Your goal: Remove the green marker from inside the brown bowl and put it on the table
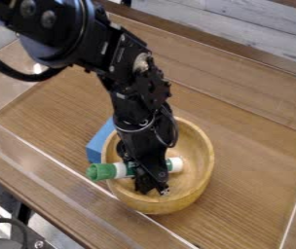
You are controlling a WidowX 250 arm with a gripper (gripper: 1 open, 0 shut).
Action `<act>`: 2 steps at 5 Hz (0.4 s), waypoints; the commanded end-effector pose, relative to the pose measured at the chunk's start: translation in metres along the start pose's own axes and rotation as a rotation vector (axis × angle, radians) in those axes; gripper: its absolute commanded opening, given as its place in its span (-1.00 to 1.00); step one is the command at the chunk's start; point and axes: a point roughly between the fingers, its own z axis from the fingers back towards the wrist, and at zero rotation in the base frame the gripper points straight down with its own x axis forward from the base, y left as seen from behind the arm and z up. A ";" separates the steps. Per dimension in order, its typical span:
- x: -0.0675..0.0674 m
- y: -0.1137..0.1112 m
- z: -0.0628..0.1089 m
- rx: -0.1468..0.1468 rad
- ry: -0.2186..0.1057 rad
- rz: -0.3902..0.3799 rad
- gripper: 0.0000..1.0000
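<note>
One green marker lies across brown bowl.

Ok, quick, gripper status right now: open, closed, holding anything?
Gripper: closed on the green marker, down inside the brown bowl; marker not lifted out yet.

Soft even daylight, slight blur
</note>
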 end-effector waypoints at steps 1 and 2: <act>0.012 0.007 0.013 0.026 -0.053 0.000 -1.00; 0.013 0.008 0.016 0.026 -0.055 -0.001 -1.00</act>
